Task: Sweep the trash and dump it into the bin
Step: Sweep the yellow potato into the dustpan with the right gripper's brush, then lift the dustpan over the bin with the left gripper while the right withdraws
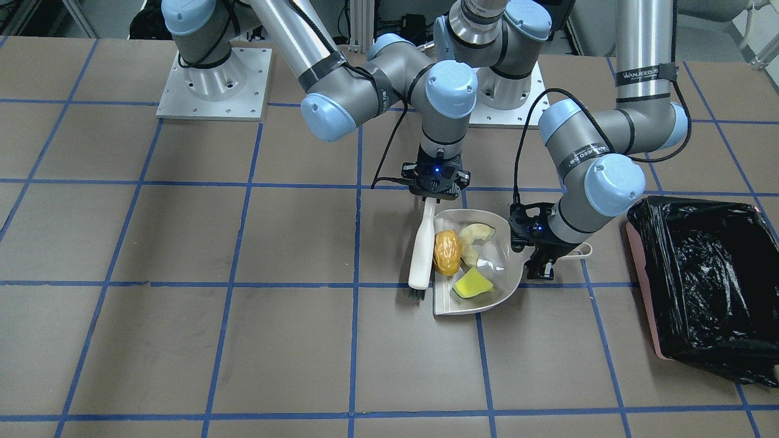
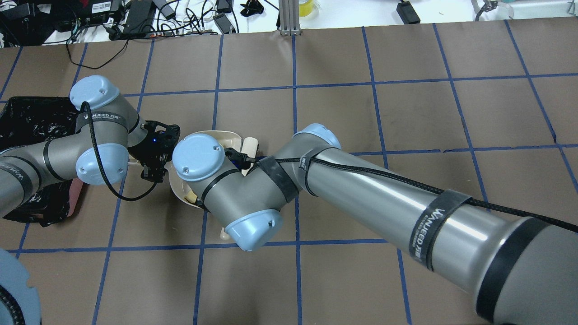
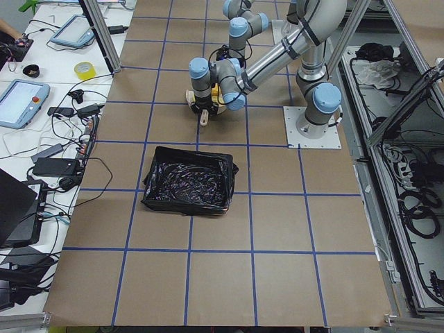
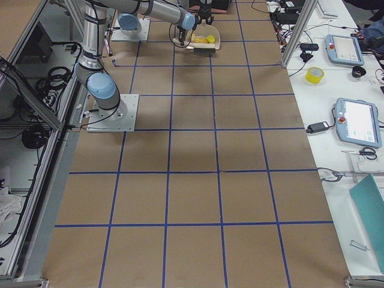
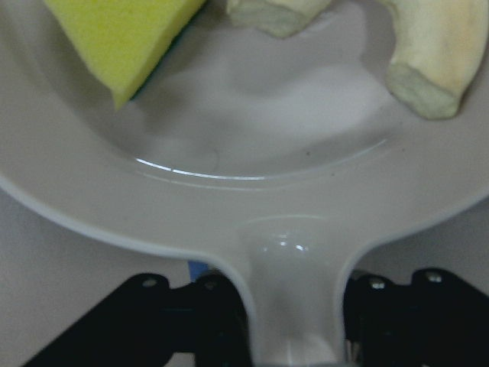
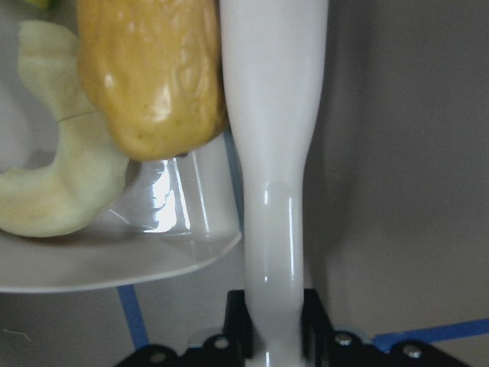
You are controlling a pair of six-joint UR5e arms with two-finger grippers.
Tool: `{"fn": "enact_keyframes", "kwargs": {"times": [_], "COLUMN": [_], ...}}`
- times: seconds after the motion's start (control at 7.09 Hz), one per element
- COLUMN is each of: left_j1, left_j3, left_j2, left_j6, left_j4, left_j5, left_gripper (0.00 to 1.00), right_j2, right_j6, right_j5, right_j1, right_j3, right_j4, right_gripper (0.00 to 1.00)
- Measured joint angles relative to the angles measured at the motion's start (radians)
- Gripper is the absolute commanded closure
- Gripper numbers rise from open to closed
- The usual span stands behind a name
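Left gripper [image 1: 541, 271] pinches the dustpan [image 1: 504, 277] handle, right gripper [image 1: 432, 198] clamps the brush [image 1: 422, 255]; trash [image 1: 473, 283] lies in the dustpan at frame centre — bin [image 1: 644, 298] far right. A tilt while carrying could spill the lump [image 1: 447, 252].

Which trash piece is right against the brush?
The wrinkled orange-yellow lump, pressed against the white brush handle; the cream crescent and yellow wedge lie farther into the dustpan, clear of it.
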Motion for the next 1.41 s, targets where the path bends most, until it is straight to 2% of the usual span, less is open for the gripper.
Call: {"fn": "enact_keyframes", "kwargs": {"times": [0.42,0.71,0.85,1.13,1.41], "left_j1": [0.008,0.047,0.070,0.123,0.154], "left_j3": [0.003,0.003,0.003,0.009,0.016], "left_j2": [0.000,-0.002,-0.002,-0.002,0.000], "left_j6": [0.008,0.027,0.038,0.053,0.057], "left_j4": [0.001,0.001,-0.004,-0.013,-0.028], "left_j5": [-0.002,-0.026,-0.066,-0.160,-0.223], "left_gripper": [1.00,1.00,1.00,1.00,1.00], "right_j2": [0.022,0.026,0.025,0.002,-0.080], "right_j6": [0.060,0.072,0.068,-0.001,-0.169], "right_j5": [0.033,0.045,0.042,0.000,-0.051], "right_j1": [0.009,0.010,0.010,-0.016,-0.116], "right_j3": [-0.095,-0.113,-0.111,-0.109,-0.100], "right_j4": [0.060,0.064,0.078,0.185,0.345], "right_gripper": [1.00,1.00,1.00,1.00,1.00]}}
